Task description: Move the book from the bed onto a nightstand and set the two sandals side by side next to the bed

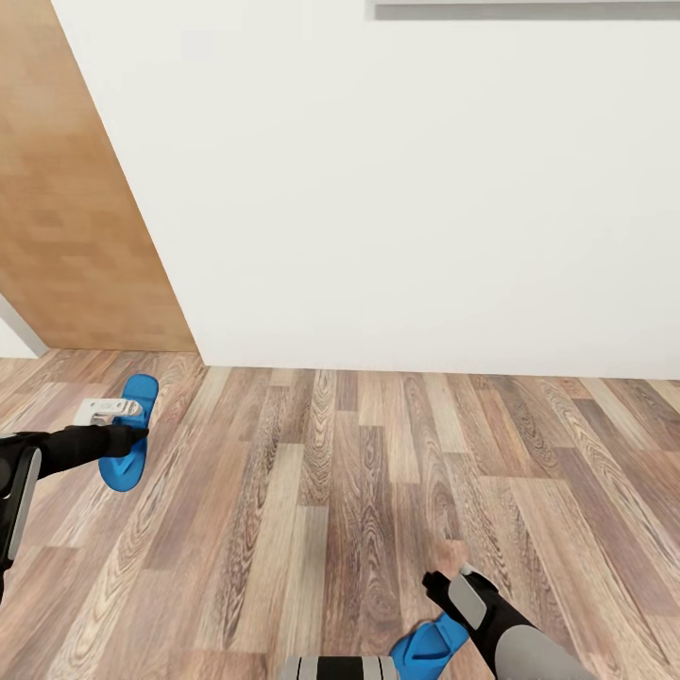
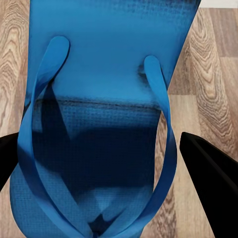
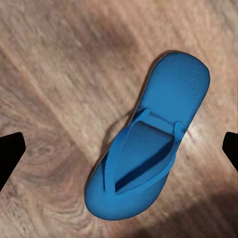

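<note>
Head looks down at floor [image 1: 378, 491]; wrists closer (over sandals).

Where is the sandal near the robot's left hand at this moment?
In the head view, the left sandal is at the left side, over the wood floor near the white wall, with the left hand across its middle.

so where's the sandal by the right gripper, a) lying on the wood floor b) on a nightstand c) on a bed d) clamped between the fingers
a: the sandal lies flat on the wood floor, with the right gripper open and its fingertips well apart on either side of it.
</note>
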`<state>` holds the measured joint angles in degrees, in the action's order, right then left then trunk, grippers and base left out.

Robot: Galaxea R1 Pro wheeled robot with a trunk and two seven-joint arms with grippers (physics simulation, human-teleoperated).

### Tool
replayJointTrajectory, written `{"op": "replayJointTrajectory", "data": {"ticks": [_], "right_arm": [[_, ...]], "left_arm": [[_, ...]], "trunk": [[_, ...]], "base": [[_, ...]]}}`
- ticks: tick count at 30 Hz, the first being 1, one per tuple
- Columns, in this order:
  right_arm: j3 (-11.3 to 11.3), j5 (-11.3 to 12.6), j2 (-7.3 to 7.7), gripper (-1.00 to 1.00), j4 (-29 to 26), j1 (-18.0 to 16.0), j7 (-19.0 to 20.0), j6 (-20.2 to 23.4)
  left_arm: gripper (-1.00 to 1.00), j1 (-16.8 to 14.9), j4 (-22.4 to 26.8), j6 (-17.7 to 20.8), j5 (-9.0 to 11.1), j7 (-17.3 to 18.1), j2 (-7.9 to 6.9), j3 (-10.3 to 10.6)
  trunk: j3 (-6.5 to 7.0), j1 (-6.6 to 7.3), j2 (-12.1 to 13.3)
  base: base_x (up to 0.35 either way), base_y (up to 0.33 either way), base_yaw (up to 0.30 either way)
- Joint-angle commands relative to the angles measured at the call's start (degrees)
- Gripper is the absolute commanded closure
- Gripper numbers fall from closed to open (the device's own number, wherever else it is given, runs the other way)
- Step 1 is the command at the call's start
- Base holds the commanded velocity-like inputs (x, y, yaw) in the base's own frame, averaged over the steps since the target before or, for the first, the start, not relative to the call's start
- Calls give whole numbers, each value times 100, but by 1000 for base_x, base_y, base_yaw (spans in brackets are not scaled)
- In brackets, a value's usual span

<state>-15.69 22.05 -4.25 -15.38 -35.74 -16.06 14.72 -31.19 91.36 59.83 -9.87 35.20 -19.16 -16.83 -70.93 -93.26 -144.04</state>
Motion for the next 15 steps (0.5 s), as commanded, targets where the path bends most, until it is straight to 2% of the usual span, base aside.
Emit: {"op": "replayJointTrajectory", "data": {"ticks": [1, 15], "right_arm": [[13, 58, -4, -100, -16, 0, -48, 21], [-4, 62, -15, -100, -18, -16, -107, 14]], "left_arm": [[100, -4, 4, 17, -59, 66, 0, -5], [100, -2, 4, 17, -59, 66, 0, -5]], "trunk": [[-5, 1, -2], [-27, -2, -3]], "base": [[0, 0, 0], [0, 0, 0]]}}
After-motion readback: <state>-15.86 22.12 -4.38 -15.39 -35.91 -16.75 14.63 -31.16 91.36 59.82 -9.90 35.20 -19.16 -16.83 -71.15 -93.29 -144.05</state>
